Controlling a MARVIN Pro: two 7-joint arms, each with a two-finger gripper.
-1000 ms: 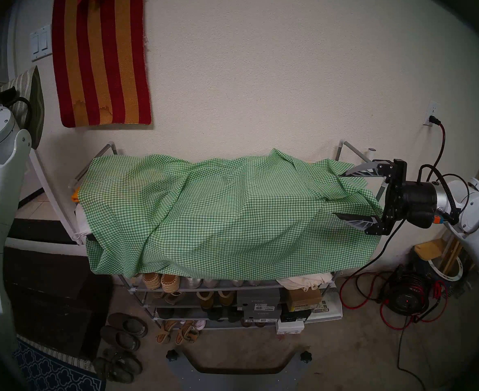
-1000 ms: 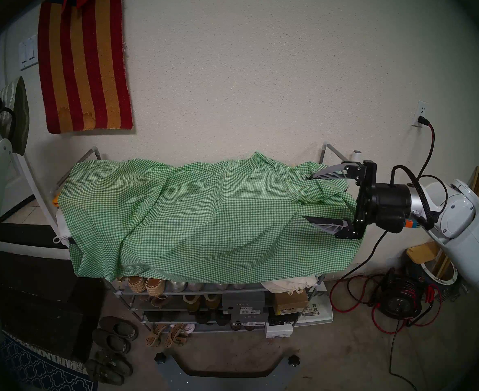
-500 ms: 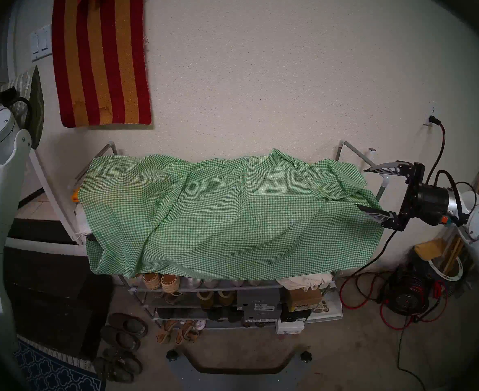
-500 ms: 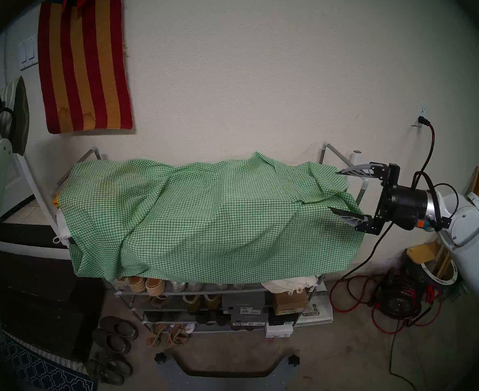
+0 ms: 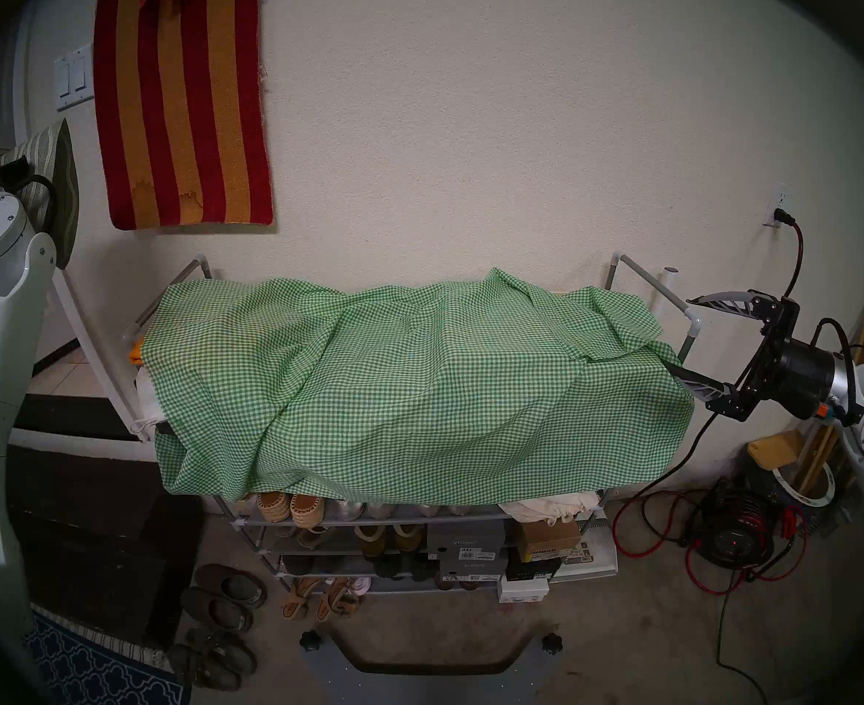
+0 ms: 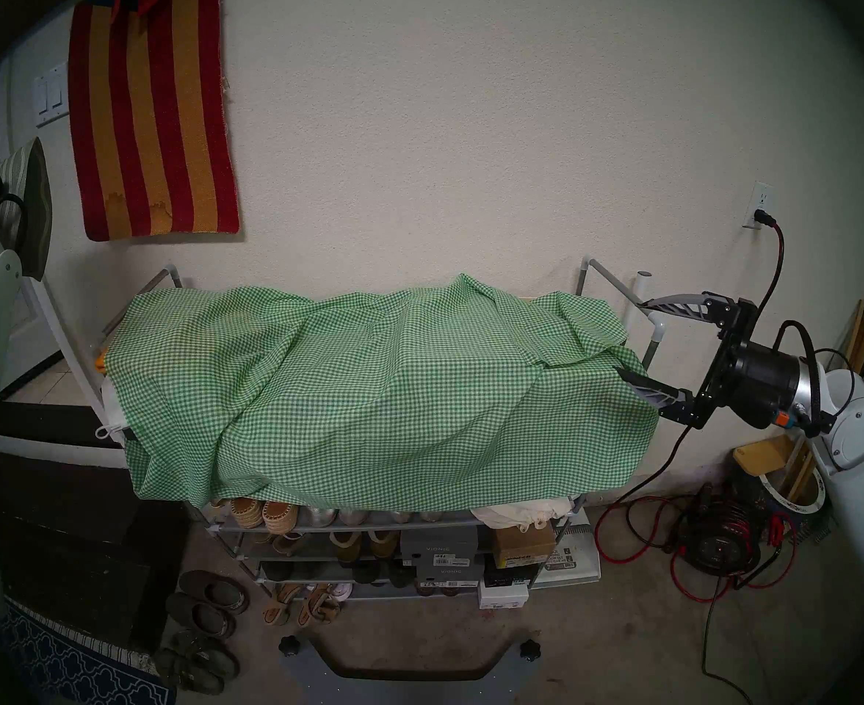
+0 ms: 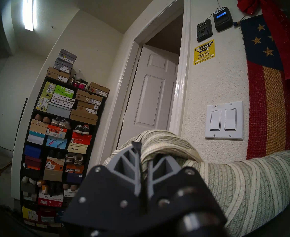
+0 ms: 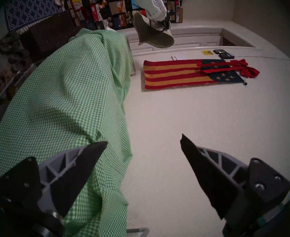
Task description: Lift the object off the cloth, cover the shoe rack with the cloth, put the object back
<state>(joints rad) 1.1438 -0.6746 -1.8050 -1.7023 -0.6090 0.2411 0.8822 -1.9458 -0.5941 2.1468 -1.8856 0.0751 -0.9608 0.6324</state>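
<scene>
Cloth draped, hat waiting in your left gripper

You're clamping the hat (image 7: 243,185) in the left gripper (image 7: 141,156); the cloth (image 5: 394,388) is lying on the shoe rack (image 5: 638,274) to its right, the right gripper (image 5: 686,335) gaping empty.

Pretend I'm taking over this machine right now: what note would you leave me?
Left gripper: jaws shut on the striped sun hat, held up by the light switches.
Right gripper: jaws open, empty, beside the right end of the shoe rack.
Green gingham cloth: draped over the rack's top; lower shelves show at the front.
Done: hat lifted, cloth spread.
Left: set the hat back on the cloth.
</scene>
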